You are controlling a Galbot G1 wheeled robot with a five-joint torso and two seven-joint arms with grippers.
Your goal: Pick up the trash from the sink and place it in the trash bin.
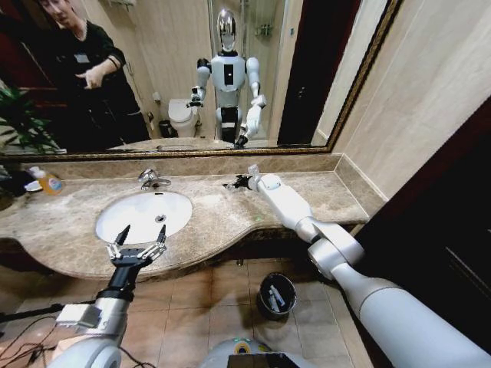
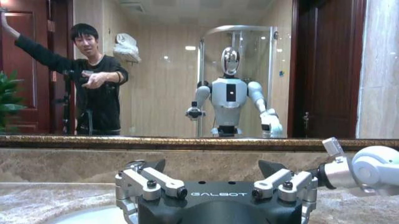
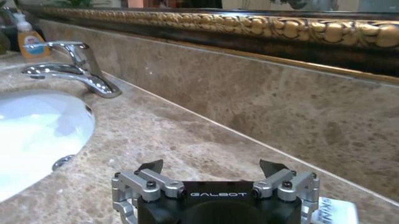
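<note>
The sink [image 1: 115,224] is a white oval basin set in brown marble, and I see no trash lying in the bowl. My left gripper [image 1: 142,232] hovers open over the basin's front rim, its fingers [image 2: 153,166] spread with nothing between them. My right gripper [image 1: 232,183] rests low over the counter by the back wall, right of the faucet, also open [image 3: 212,165]. A flat white packet with printed letters [image 3: 339,211] lies on the counter beside it. The black trash bin [image 1: 276,295] stands on the floor tiles below the counter, with pale pieces inside.
A chrome faucet [image 1: 152,179] stands behind the basin. An orange soap bottle [image 1: 48,181] sits at the counter's far left near a plant [image 1: 19,123]. The mirror's gilt frame [image 3: 249,25] runs along the back wall above a marble splashback.
</note>
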